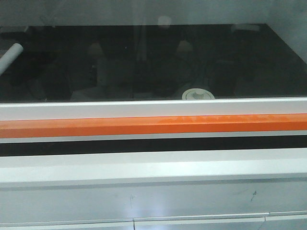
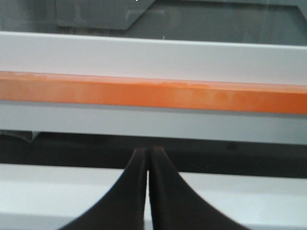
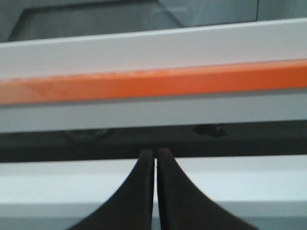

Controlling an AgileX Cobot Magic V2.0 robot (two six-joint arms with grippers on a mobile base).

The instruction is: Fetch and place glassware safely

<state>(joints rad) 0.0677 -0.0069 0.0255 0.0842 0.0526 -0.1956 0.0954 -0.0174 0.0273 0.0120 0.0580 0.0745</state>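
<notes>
In the front view no glassware can be made out, only a low white round fitting in the dark worktop, just behind the white rail (image 1: 153, 109) of the cabinet. Neither arm appears in the front view. In the left wrist view my left gripper (image 2: 147, 151) is shut with nothing between its dark fingers, pointing at the dark slot under the orange bar (image 2: 153, 93). In the right wrist view my right gripper (image 3: 155, 152) is likewise shut and holds nothing, facing the same slot.
A dark glass-fronted cabinet interior (image 1: 144, 62) fills the upper front view, with a grey tube (image 1: 10, 56) at its left edge. An orange bar (image 1: 153, 125) and a black slot (image 1: 153, 145) run across the front. White drawer fronts (image 1: 144, 196) lie below.
</notes>
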